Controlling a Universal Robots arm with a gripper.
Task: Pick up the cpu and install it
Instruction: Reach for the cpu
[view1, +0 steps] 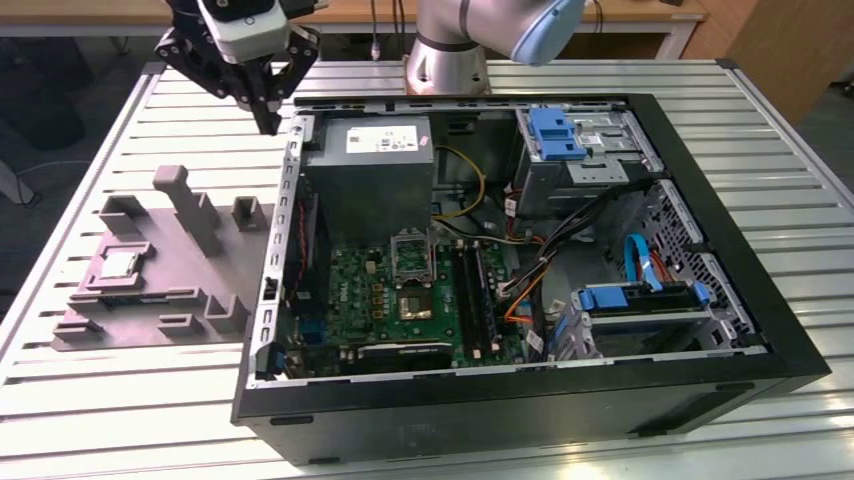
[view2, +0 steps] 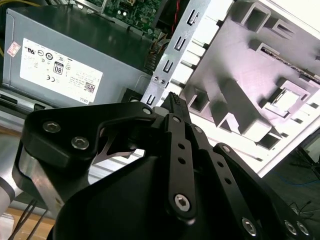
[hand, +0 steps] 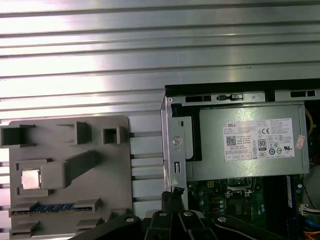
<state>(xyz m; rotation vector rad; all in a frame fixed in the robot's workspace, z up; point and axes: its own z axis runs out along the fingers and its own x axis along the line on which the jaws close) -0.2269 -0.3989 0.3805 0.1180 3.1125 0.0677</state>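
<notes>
1. The cpu (view1: 123, 265) (hand: 31, 179) lies flat, pale metal top up, in a square recess of a grey holder (view1: 167, 290). It is close to the holder's edge on the exterior view's left.
2. The grey holder rests on the slatted desk (view1: 200, 90), near the desk's edge at the exterior view's left. It is just beside the side wall of the open computer case (view1: 534, 410).
3. The gripper (view1: 271, 125) hangs above the case corner beside the power supply (view1: 380, 140), well apart from the cpu. Its fingers are pressed together at the tips and hold nothing.
4. Inside the case, the motherboard (view1: 360, 295) lies below the power supply in the exterior view. Its dark square socket (view1: 408, 305) sits with the metal frame swung up.
</notes>
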